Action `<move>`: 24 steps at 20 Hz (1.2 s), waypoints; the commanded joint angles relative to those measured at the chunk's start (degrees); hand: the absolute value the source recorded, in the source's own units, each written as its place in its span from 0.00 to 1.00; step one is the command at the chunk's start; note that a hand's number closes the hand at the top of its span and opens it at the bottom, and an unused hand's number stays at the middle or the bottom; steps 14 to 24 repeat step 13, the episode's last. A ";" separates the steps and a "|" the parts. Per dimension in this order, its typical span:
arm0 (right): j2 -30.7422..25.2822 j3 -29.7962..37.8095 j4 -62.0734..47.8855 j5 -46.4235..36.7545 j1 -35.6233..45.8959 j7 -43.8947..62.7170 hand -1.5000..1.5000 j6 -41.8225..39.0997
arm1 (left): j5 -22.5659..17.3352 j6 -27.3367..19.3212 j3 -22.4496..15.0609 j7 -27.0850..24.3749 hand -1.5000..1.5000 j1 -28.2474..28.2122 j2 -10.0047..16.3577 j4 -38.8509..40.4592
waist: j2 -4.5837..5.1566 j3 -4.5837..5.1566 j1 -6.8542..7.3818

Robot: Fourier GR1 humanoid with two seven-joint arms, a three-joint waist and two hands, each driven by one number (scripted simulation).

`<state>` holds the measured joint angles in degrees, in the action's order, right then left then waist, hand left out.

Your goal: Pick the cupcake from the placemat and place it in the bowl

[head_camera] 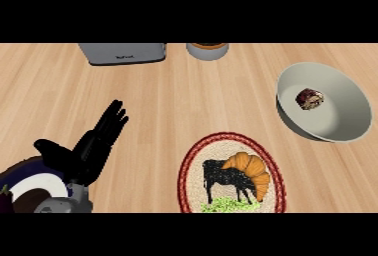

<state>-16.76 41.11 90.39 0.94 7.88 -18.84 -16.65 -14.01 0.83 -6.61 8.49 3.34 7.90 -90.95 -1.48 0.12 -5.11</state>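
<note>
Head view looks steeply down on a light wooden counter point(184, 100). The cupcake point(309, 98), dark with a pale top, lies inside the grey-white bowl point(336, 117) at the right side, near the bowl's middle and well apart from the placemat point(193, 172). That round placemat has a red woven rim and a black cow printed on it, and an orange croissant point(251, 172) lies on its right half. The left hand point(88, 150) shows at the lower left, left of the placemat, its black fingers straight and released, holding nothing. At the far edge stand a grey toaster point(122, 53) and, just right of it, a small jar point(207, 50). The right hand is out of sight.
</note>
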 commanded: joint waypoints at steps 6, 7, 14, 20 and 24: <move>13.63 8.08 21.37 11.77 -35.65 -14.33 1.00 -17.74 | 0.32 0.07 0.40 -0.83 0.50 -2.02 0.31 -0.56 | 0.24 -0.09 -1.73; 14.56 9.89 22.09 14.45 -39.24 -15.96 1.00 -20.46 | -1.07 1.00 1.51 0.58 0.50 -1.02 1.37 -0.77 | 0.30 -0.09 -1.57; 16.65 7.99 18.45 11.46 -57.50 -28.80 1.00 -31.52 | -0.66 0.10 1.27 0.17 0.50 -0.59 0.35 -1.41 | 0.20 -0.31 -1.55; 16.65 7.99 18.45 11.46 -57.50 -28.80 1.00 -31.52 | -0.66 0.10 1.27 0.17 0.50 -0.59 0.35 -1.41 | 0.20 -0.31 -1.55; 16.65 7.99 18.45 11.46 -57.50 -28.80 1.00 -31.52 | -0.66 0.10 1.27 0.17 0.50 -0.59 0.35 -1.41 | 0.20 -0.31 -1.55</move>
